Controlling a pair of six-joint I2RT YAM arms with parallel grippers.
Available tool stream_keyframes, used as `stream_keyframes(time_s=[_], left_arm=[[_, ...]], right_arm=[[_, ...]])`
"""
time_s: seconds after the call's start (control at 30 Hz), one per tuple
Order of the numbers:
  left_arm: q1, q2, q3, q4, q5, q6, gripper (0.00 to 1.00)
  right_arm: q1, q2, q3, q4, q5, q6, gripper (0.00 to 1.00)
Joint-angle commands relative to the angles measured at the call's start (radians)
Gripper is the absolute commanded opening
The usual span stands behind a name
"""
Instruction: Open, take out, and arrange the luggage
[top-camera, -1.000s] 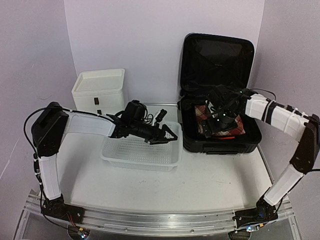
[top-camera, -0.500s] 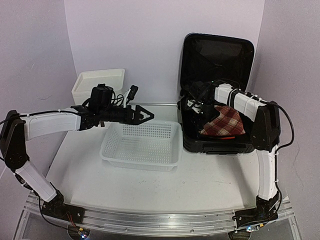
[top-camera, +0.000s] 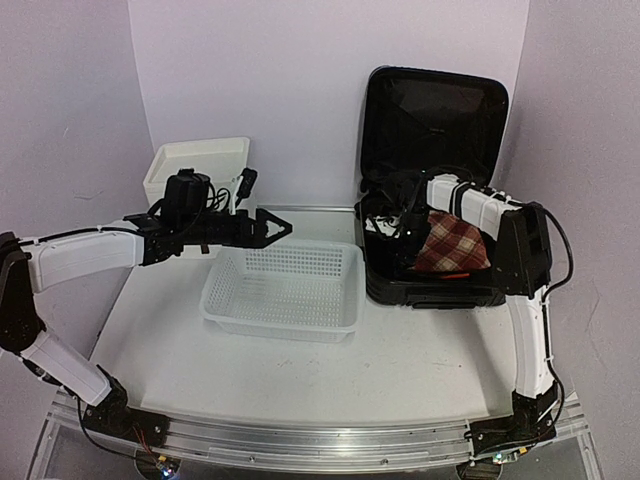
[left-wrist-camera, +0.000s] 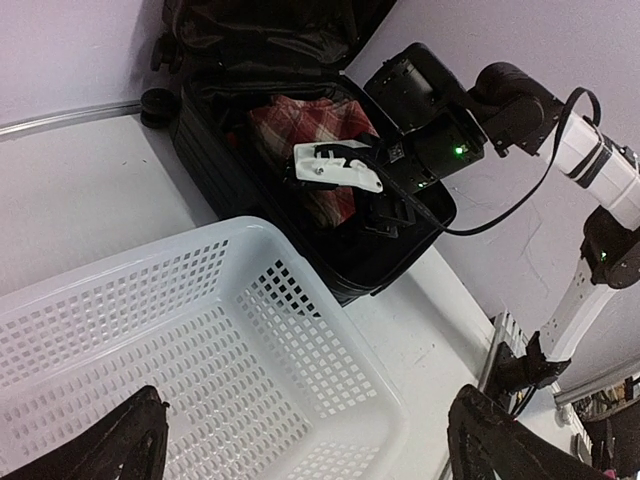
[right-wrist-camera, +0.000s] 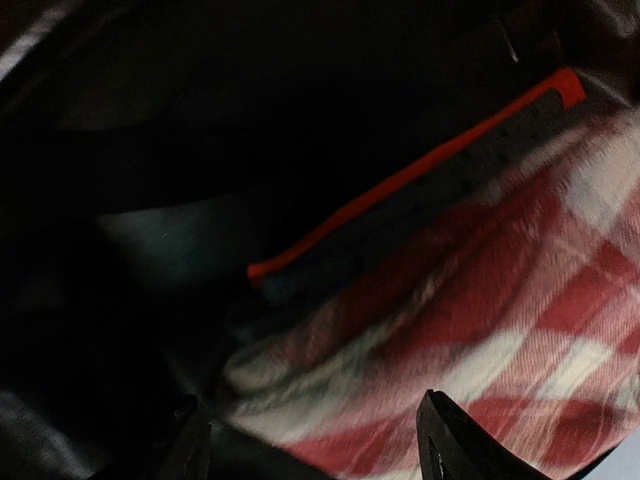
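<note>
The luggage, a black hard-shell suitcase, stands open at the back right with its lid upright. A red plaid cloth lies in its lower half over a black item with a red edge. My right gripper is open and reaches into the left part of the suitcase, its fingertips just above the cloth's edge. My left gripper is open and empty, hovering over the far left rim of the white basket. The left wrist view shows the suitcase wall, the cloth and the right gripper.
A white perforated basket sits at mid-table, empty, left of the suitcase; it fills the lower left of the left wrist view. A white drawer box stands at the back left. Purple walls close in the back and both sides.
My left gripper has drawn back leftward from over the basket's middle to its far left rim. My right gripper has moved left off the plaid cloth's top into the suitcase's left part.
</note>
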Motion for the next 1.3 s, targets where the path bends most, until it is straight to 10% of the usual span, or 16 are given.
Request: stream_keyframes(time_s=[0.0, 0.27, 0.83, 1.27], left_arm=[[0.012, -0.052, -0.007, 0.01, -0.025, -0.004, 0.96], [0.012, -0.041, 0.012, -0.022, -0.025, -0.031, 0.9], [0.013, 0.059, 0.077, -0.078, 0.017, -0.123, 0.83], [0.042, 0.175, 0.148, -0.08, 0.176, -0.303, 0.85]], right_arm=[[-0.009, 0.029, 0.014, 0.064, -0.022, -0.089, 0.73], [-0.025, 0.028, -0.005, 0.145, -0.008, -0.071, 0.63], [-0.116, -0.072, -0.048, 0.153, -0.156, -0.039, 0.05], [-0.16, -0.118, -0.044, 0.15, -0.325, 0.017, 0.0]])
